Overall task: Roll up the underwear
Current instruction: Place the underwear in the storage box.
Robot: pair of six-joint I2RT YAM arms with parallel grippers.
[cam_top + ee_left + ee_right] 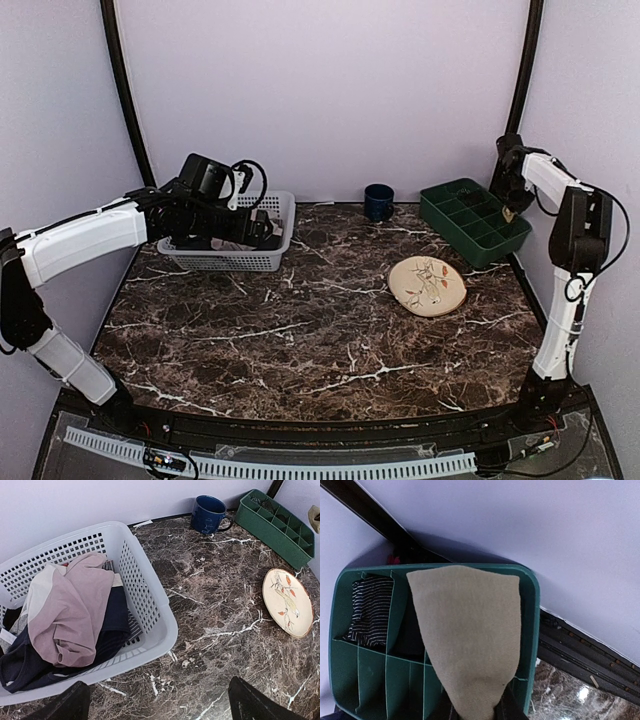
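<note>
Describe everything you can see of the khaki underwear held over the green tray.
The underwear is plain olive-khaki cloth with a fine woven look, soft and smooth. It is widest at its rounded far edge and narrows to where the right claw pinches it. It hangs above the green tray, hiding several compartments; whether it touches the tray is unclear. No waistband shows. From overhead only a small beige scrap is visible.

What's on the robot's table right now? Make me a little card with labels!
left gripper: open, empty, by the white basket
right gripper: shut on the underwear, over the green tray
basket: holds a pink garment and a dark garment
tray: striped cloth in one compartment
plate: flat on the table
mug: blue, near the back wall
</note>
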